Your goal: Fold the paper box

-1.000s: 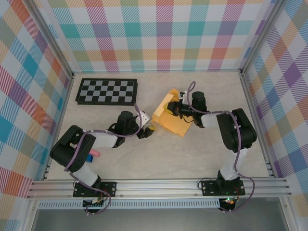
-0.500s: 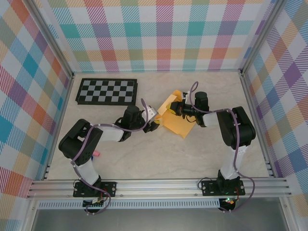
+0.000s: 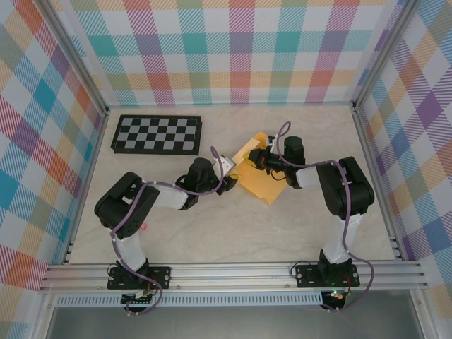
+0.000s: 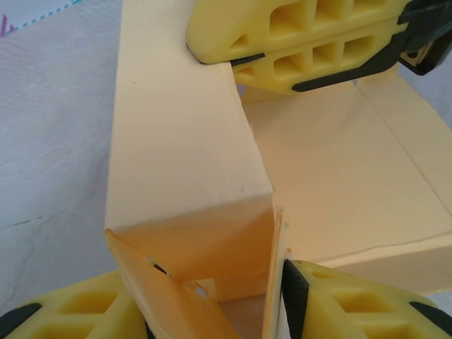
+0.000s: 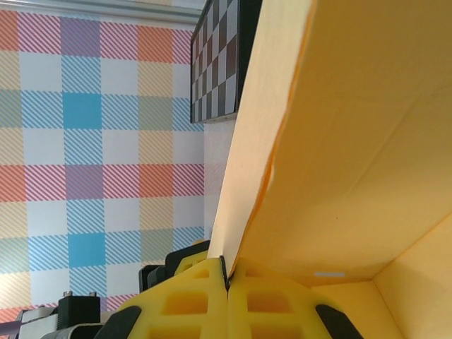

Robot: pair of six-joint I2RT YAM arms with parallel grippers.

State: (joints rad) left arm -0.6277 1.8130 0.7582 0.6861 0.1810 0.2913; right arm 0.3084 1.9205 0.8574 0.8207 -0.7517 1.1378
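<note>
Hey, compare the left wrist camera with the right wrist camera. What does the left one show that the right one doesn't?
Left wrist view: the left gripper open astride a corner flap of the paper box, bare table beside it, and the right gripper seen from across the sheet. Right wrist view: the checkerboard and the plaid wall. Both: the paper box, with the right gripper shut on its raised wall.

Paper box (image 3: 258,180): both wrist views are cropping it at their edges.
Left pincer (image 4: 212,314): the frame bottom is cutting off its fingers (image 4: 353,304) astride the box corner; their squeeze is not showing.
Checkerboard (image 5: 217,65): the box wall is hiding part of it.
Pink item (image 3: 142,227): well left of the box, the left arm (image 3: 131,205) is covering most of it.
</note>
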